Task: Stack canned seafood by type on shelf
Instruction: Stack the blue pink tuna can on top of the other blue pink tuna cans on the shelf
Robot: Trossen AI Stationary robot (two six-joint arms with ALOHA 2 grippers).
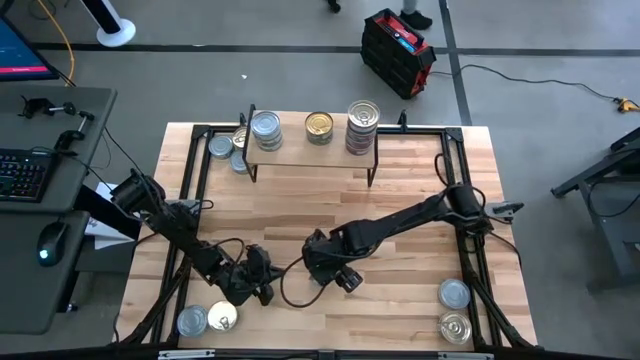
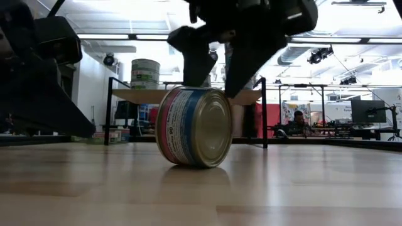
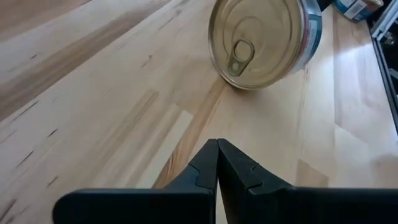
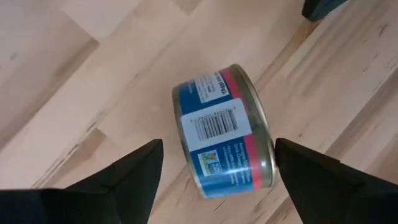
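One tin of canned seafood [image 4: 224, 134], blue and pink label, gold pull-tab lid [image 3: 261, 40], stands on its curved side wall on the table [image 2: 195, 125]. My right gripper [image 4: 217, 146] hangs open over it, pointing steeply down, a finger on either side and clear of the tin [image 2: 217, 88]; in the high view this gripper [image 1: 340, 275] hides the tin. My left gripper [image 3: 217, 144] is shut and empty, low over the table to the tin's left [image 1: 270, 285], facing its lid. The shelf [image 1: 300, 148] at the far edge carries a stack of silver-lid tins [image 1: 265, 128], a gold-lid tin [image 1: 319, 127] and another stack [image 1: 363, 128].
Two tins [image 1: 205, 320] lie at the near left corner and two [image 1: 455, 310] at the near right. More tins [image 1: 228, 150] sit by the shelf's left legs. A black frame [image 1: 190, 180] runs round the table. A person [image 2: 298, 120] sits in the room beyond.
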